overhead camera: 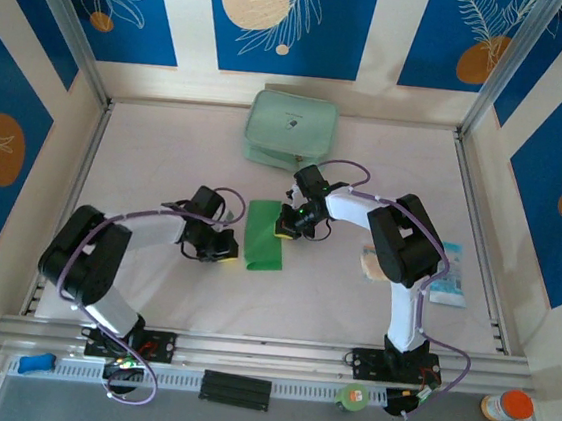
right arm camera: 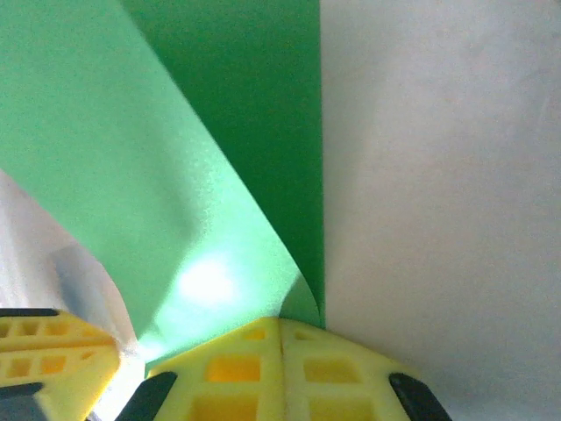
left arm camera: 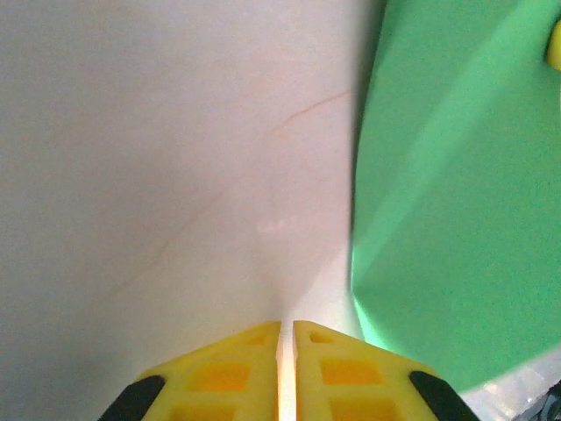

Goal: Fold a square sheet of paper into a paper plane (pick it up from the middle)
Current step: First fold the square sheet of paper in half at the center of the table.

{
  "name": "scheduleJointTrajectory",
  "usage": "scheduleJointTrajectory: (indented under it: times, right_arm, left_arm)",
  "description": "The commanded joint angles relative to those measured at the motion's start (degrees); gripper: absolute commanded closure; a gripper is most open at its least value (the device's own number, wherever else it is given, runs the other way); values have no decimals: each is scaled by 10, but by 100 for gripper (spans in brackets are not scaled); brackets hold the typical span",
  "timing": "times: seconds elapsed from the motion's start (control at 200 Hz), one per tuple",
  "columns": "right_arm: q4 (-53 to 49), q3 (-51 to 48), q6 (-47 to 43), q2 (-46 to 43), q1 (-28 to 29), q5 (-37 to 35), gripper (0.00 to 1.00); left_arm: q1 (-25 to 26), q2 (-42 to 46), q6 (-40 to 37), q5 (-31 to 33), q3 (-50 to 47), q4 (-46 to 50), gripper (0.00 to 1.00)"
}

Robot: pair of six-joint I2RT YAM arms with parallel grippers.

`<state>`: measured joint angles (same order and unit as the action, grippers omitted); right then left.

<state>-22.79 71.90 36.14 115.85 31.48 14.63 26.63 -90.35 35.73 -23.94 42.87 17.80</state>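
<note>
The square sheet of paper (overhead camera: 264, 235), bright green, lies in the middle of the table between the two grippers. In the right wrist view the sheet (right arm camera: 131, 149) has one flap curled up off its darker lower layer. That flap's corner runs into the tips of my right gripper (right arm camera: 280, 320), which is shut on it at the sheet's right edge (overhead camera: 288, 223). My left gripper (left arm camera: 287, 324) is slightly open with only a narrow gap and nothing in it. It rests low on the table just left of the sheet (left arm camera: 447, 193), beside its left edge (overhead camera: 227, 246).
A pale mint zip pouch (overhead camera: 292, 129) lies at the back. A small blue-white packet (overhead camera: 449, 275) sits right of the right arm. Frame walls bound the table on three sides. An orange-capped bottle (overhead camera: 507, 405) and a green roll (overhead camera: 353, 396) sit by the front rail.
</note>
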Motion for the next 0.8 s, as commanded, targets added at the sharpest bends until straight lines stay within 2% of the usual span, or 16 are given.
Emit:
scheduleJointTrajectory:
  times: [0.0, 0.155, 0.265, 0.4, 0.585, 0.795]
  right_arm:
    - [-60, -35, -10, 61, -3, -93, 96]
    - [-58, -39, -6, 61, -3, -90, 96]
    - [-56, -38, -5, 63, -3, -89, 96]
    - [-54, -37, -1, 63, -4, -88, 96]
    - [-55, -35, -1, 69, -4, -89, 96]
    - [-60, -33, 2, 73, -6, -89, 97]
  left_arm:
    - [1, 34, 15, -10, 9, 0, 87]
    - [25, 7, 84, -32, 32, -103, 87]
    - [47, -43, 99, -41, 57, -120, 87]
    - [63, -77, 90, -34, 66, -97, 87]
    - [64, -81, 66, -19, 23, -64, 87]
    - [65, -55, 7, 37, -19, 84, 88]
